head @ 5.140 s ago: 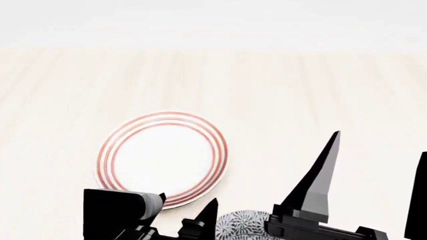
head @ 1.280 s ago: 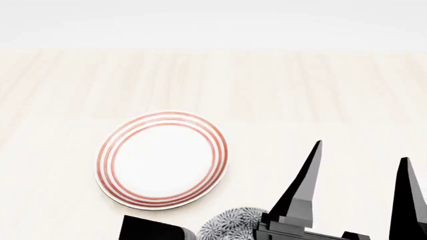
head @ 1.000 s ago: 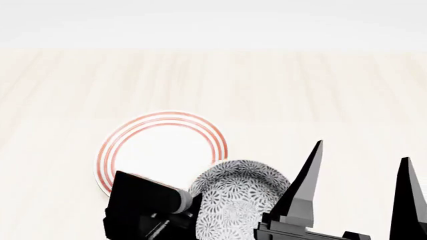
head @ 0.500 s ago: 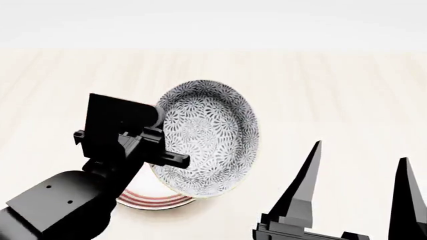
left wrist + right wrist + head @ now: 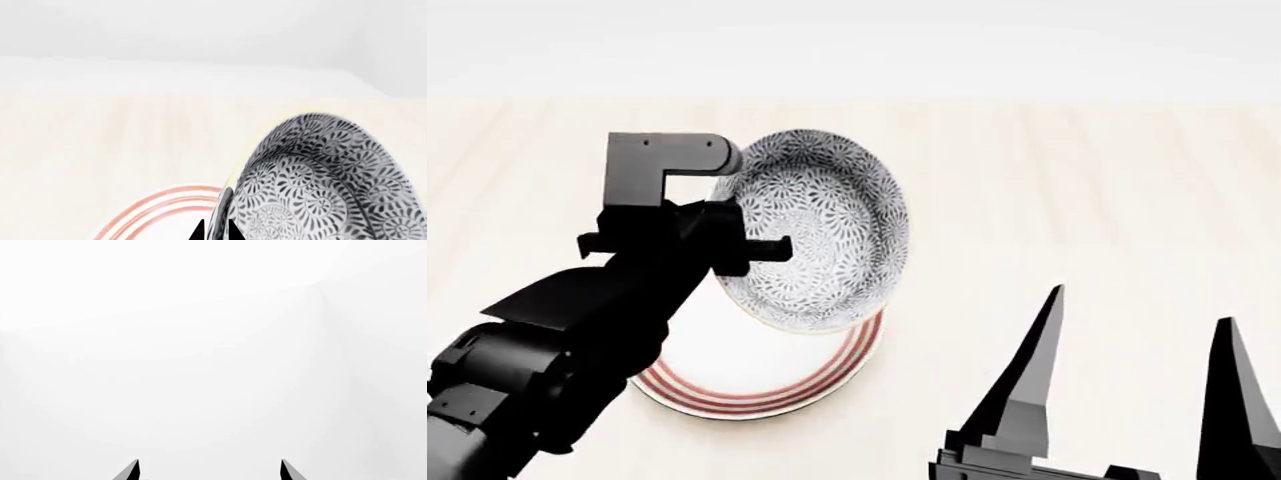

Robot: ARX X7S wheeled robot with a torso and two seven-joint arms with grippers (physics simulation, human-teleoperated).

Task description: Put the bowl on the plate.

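The bowl [image 5: 817,232], grey-and-white floral inside and plain pale yellow outside, hangs tilted on edge above the plate [image 5: 761,385], its opening turned toward the camera. My left gripper [image 5: 747,248] is shut on the bowl's left rim; in the left wrist view the gripper [image 5: 215,231] pinches the rim of the bowl [image 5: 320,180] between two dark fingertips. The white plate with red rings [image 5: 160,210] lies flat on the table under it, partly hidden by the bowl and my left arm. My right gripper [image 5: 1141,345] stands open at the lower right, holding nothing, and its wrist view of the gripper [image 5: 209,470] shows only white.
A pale wood-grain tabletop [image 5: 1068,190] stretches around the plate and ends at a white background along the far edge.
The left gripper has lifted the bowl from the near table edge up and forward over the plate. Over the last half second it moved slightly higher and farther. The right gripper stayed put.
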